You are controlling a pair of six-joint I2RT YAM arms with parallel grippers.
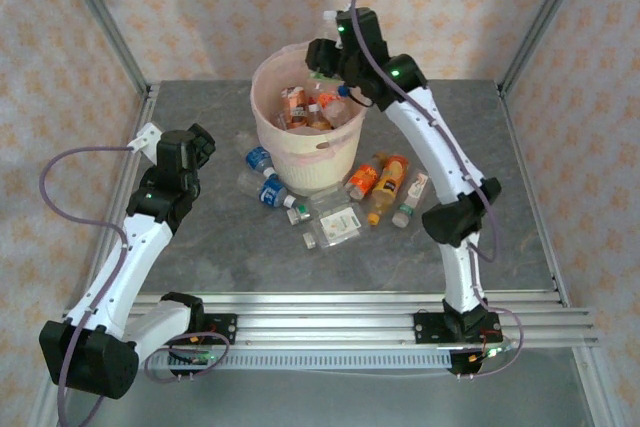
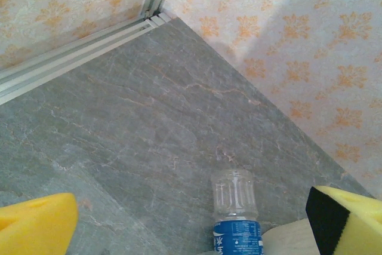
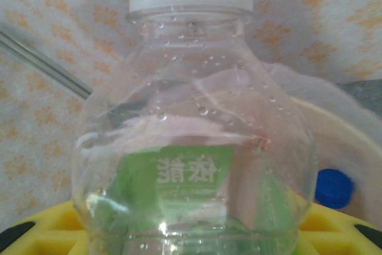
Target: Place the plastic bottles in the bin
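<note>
My right gripper hangs over the far rim of the cream bin, shut on a clear bottle with a green label and white cap; the same bottle's cap pokes up behind the bin. Yellow fingers flank the bottle's base. Several bottles lie inside the pink-lined bin. My left gripper is open, left of the bin, with a blue-label bottle lying on the table ahead between its yellow pads.
Loose bottles ring the bin's front: two blue-labelled, flattened clear ones, two orange and a white-labelled one. Patterned walls and metal frame posts close in the grey table.
</note>
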